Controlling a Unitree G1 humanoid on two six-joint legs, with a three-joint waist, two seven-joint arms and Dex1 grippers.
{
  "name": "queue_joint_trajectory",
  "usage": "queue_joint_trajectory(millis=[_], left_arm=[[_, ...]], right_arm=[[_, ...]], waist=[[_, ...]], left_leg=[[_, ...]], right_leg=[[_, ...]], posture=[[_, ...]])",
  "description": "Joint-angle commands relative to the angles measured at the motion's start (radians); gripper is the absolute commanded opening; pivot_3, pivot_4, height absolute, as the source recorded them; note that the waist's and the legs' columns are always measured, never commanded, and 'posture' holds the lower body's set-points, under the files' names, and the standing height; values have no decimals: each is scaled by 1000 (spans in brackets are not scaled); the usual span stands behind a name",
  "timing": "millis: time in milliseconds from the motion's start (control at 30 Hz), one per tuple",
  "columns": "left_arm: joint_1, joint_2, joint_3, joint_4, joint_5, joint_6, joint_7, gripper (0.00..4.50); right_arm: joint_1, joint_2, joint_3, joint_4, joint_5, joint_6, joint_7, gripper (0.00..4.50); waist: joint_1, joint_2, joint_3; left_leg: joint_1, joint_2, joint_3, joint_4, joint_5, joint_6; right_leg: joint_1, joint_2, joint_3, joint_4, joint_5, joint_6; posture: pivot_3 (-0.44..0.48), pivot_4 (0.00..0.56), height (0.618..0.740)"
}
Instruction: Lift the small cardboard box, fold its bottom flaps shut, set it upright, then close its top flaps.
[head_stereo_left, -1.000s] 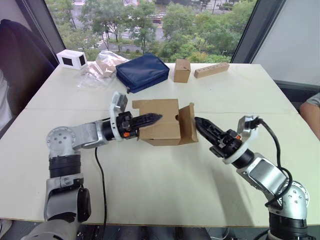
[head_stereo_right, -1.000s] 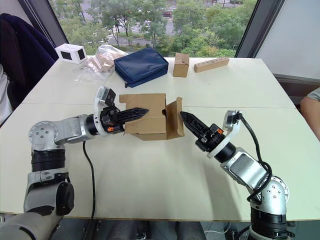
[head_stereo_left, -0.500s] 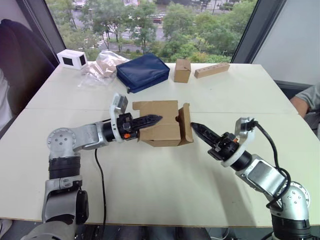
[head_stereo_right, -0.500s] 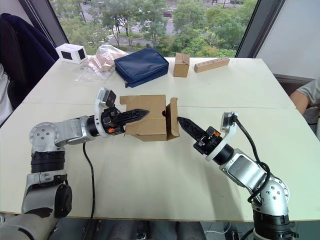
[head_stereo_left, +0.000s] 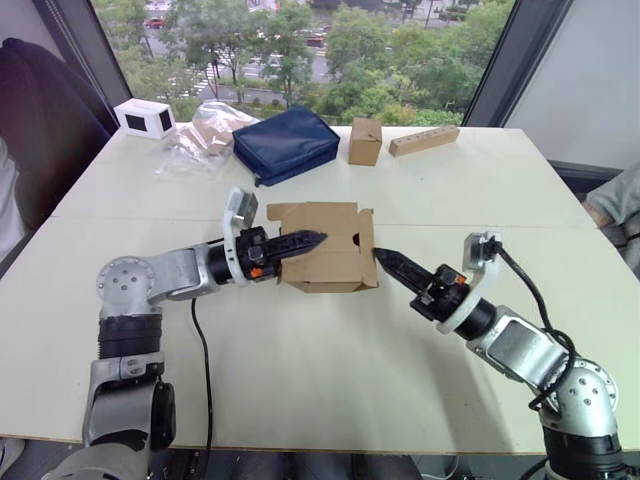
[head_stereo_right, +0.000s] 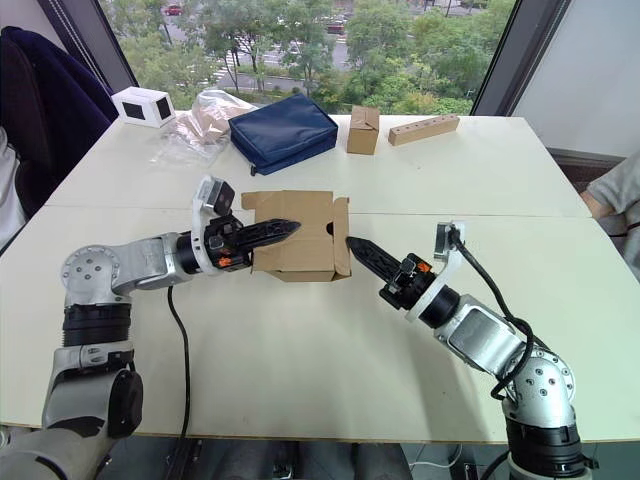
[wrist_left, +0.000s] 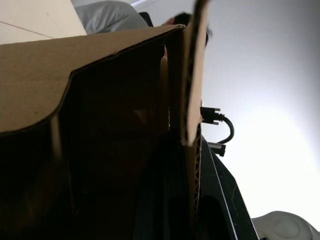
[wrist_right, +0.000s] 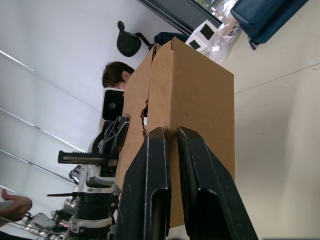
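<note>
Small cardboard box (head_stereo_left: 322, 246) mid white table (head_stereo_left: 300, 380), window behind. Left gripper (head_stereo_left: 312, 238) clamped on its upper wall; right gripper (head_stereo_left: 383, 257) fingers nearly together, tips pressing the right flap. Far: blue pouch (head_stereo_left: 285, 143), taped box (head_stereo_left: 364, 140), tan block (head_stereo_left: 423, 139).

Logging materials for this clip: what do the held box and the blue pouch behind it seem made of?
Box: brown corrugated cardboard, matte; fluted edge shows in the left wrist view. Pouch: likely woven fabric, navy, soft creases.

Plain brown box (head_stereo_left: 325, 256), navy pouch (head_stereo_left: 285, 143)
</note>
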Motion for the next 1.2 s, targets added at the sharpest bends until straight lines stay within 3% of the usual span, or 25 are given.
queue_joint_trajectory(millis=[33,500,1200], left_arm=[[-6,4,-5,-40,-46,-10,-11,0],[10,10,-27,-61,-74,-18,-3,0],[12,22,-53,-61,-82,-50,4,0]], right_arm=[[-32,-6,11,-50,-18,-13,-17,339],[-71,-26,18,-68,-30,-14,-66,339],[-139,-90,65,-109,-275,11,17,339]], waist=[[0,0,0],[0,0,0],[0,0,0]], left_leg=[[0,0,0,0,0,0],[0,0,0,0,0,0],[0,0,0,-1,0,0]], right_leg=[[0,0,0,0,0,0],[0,-1,0,-1,0,0],[0,-1,0,-1,0,0]], posture=[[0,150,740],[0,150,740],[0,150,740]])
